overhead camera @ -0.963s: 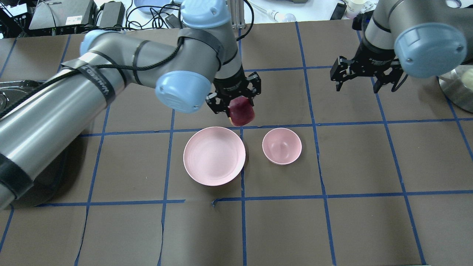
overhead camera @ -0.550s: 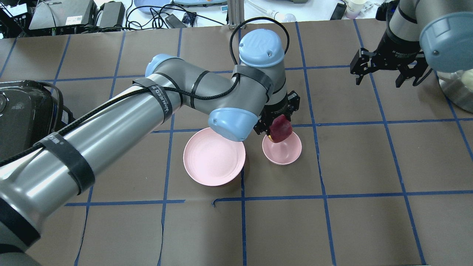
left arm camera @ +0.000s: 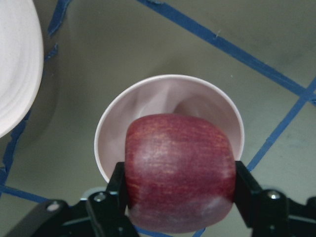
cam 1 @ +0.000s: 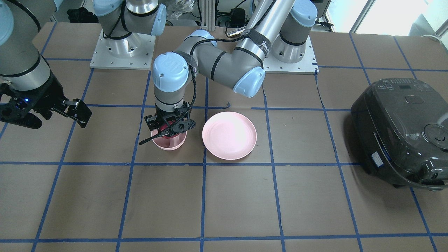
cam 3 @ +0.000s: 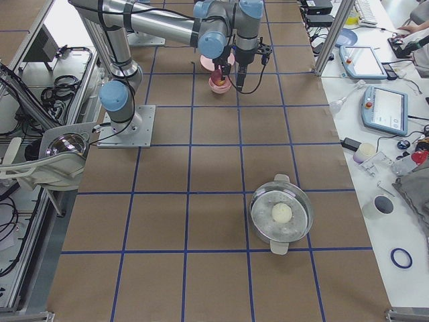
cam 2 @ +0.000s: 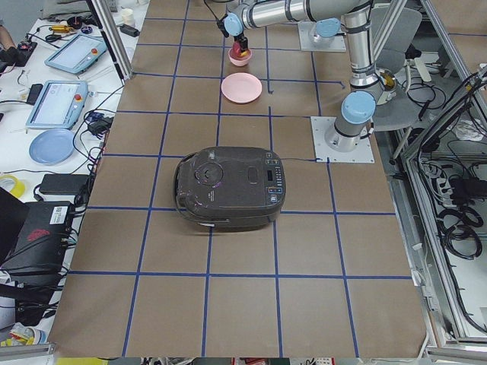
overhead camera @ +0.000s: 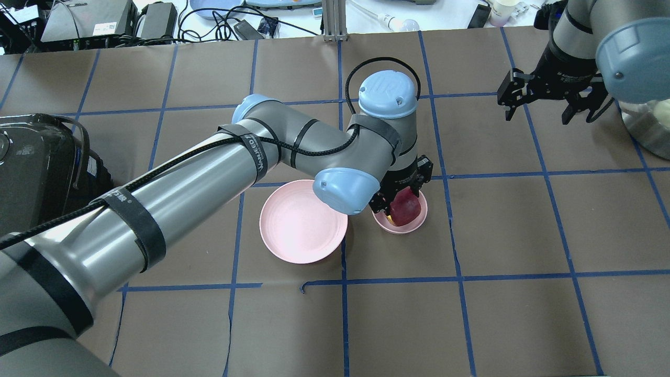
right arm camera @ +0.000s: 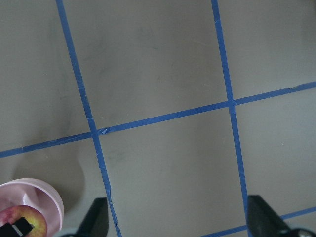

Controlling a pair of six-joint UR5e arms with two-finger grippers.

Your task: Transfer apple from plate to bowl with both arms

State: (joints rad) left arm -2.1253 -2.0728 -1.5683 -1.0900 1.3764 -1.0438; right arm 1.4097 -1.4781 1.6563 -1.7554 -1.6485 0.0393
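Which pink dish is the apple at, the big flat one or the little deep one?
The little deep bowl: the apple, held by the left gripper, is at its rim. The big flat plate beside it holds nothing.

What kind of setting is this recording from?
Probably a robotics lab bench: a left arm and right arm bolted to a table with a blue tape grid, teach pendants and cables alongside, and a rice cooker as a prop.

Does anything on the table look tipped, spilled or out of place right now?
Nothing stands out. The plate and bowl sit upright side by side, the plate empty, and the left gripper holds the apple over the bowl.
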